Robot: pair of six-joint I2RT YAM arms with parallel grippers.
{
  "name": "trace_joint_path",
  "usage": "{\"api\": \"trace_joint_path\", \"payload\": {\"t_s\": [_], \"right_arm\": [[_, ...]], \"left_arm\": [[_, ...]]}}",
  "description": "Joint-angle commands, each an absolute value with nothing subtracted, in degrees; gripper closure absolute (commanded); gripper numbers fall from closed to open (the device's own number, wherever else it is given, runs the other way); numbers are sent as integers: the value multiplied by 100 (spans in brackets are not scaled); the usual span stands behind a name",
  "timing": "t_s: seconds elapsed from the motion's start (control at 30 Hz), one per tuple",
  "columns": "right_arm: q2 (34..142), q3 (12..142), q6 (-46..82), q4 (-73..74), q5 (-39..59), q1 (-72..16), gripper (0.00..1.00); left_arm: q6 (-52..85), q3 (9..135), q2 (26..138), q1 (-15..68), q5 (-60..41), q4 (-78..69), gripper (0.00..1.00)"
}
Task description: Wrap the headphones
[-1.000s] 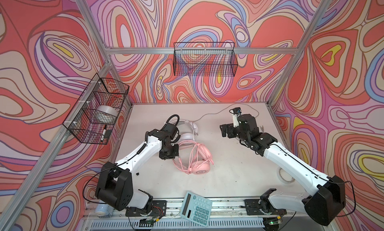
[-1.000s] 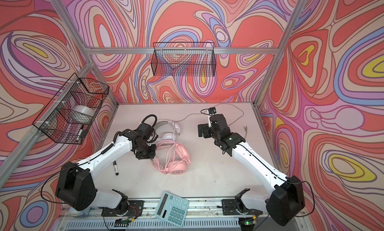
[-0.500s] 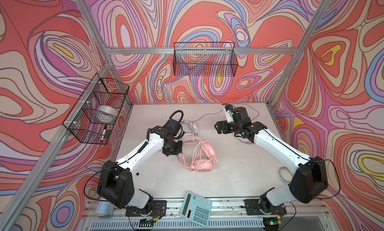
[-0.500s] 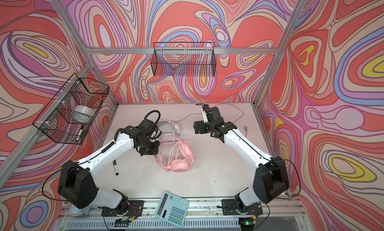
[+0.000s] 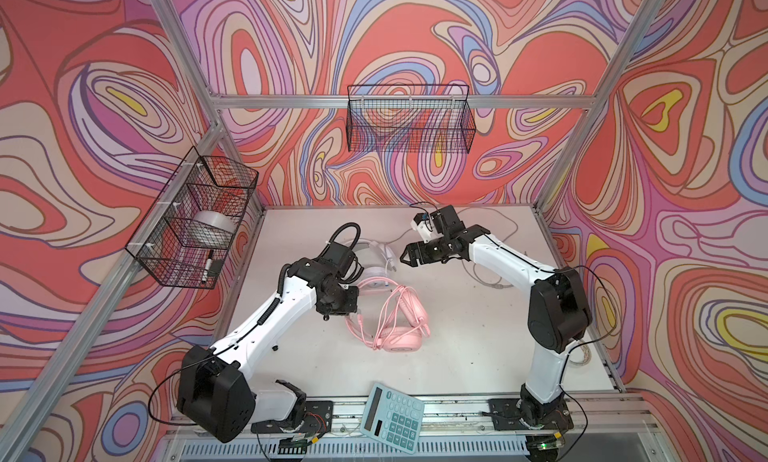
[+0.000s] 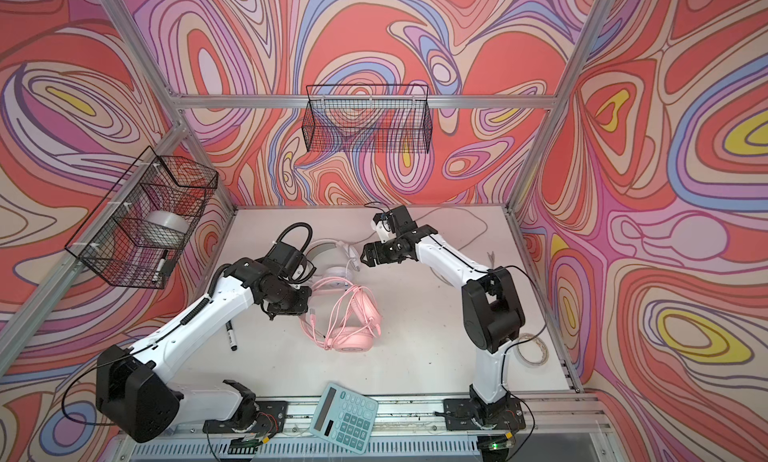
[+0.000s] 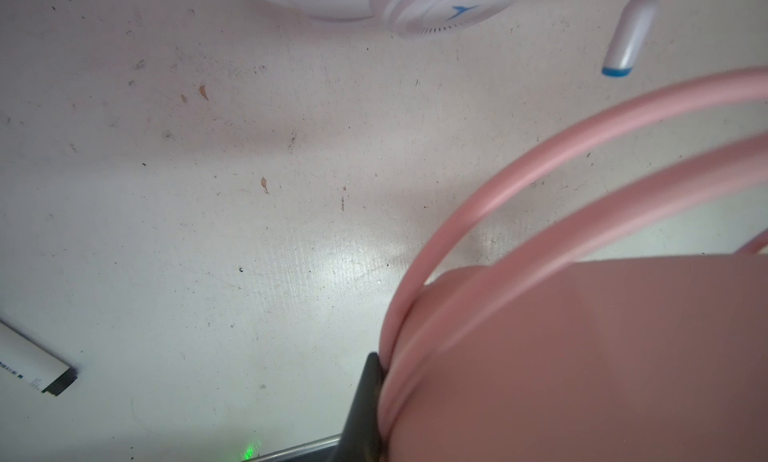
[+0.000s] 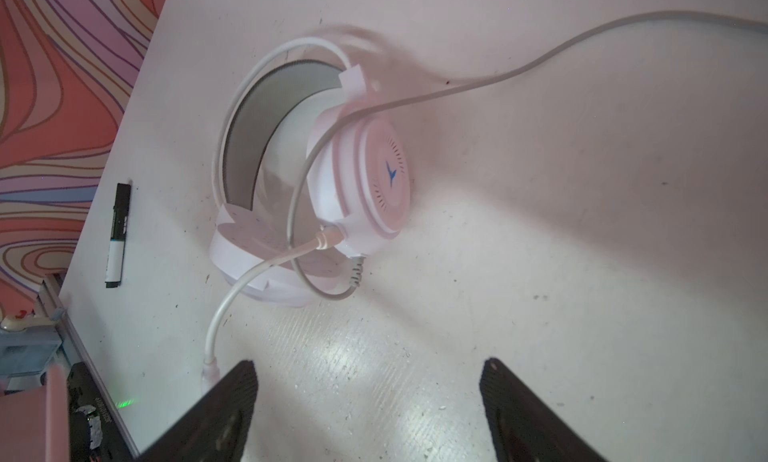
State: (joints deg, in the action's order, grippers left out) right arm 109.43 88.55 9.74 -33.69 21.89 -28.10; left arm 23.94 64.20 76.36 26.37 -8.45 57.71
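White worktop (image 5: 457, 335): my right claw (image 5: 406, 258) has swung in beside the white headset (image 5: 374, 254) at the back.
The pink headset (image 5: 395, 314) lies mid-worktop, cable looped round it, my left claw (image 5: 348, 312) still clenched on it. My right claw is spread and empty, so the trailing grey cable (image 8: 540, 60) looks next.

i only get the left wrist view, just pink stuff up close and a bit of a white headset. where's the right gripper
observer: the right gripper is open and empty, hovering just beside the white headset.
operator: white cable wrapped yet
observer: no, its greyish cable lies loose across the table, running under the right arm.
operator: and the pink one
observer: several cable loops sit around the headband of the pink headset, mid-table.
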Motion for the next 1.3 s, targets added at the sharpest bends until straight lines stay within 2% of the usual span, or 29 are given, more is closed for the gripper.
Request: {"api": "trace_joint_path", "payload": {"t_s": [0.0, 0.23, 0.47, 0.73, 1.07, 1.27], "right_arm": [[11166, 8944, 1055, -3295, 2354, -3019, 12], [11844, 9330, 1400, -3231, 1986, -3261, 13], [12193, 9639, 1809, -2917, 1131, -3243, 13], [12709, 10360, 1708, -2921, 1307, -3182, 13], [12631, 10299, 1578, -2829, 1637, -2944, 12], [12138, 9855, 1301, -2866, 1674, -2901, 9]], "left_arm": [[2321, 6385, 7550, 2657, -966, 5871, 100], [2270, 6374, 7611, 2663, -898, 5974, 100], [2268, 6237, 7703, 2655, -869, 5907, 100], [2342, 6060, 7872, 2660, -654, 5710, 100], [2399, 5914, 8492, 2657, -515, 5159, 100], [2486, 5939, 8859, 2663, -441, 4873, 100]]}}
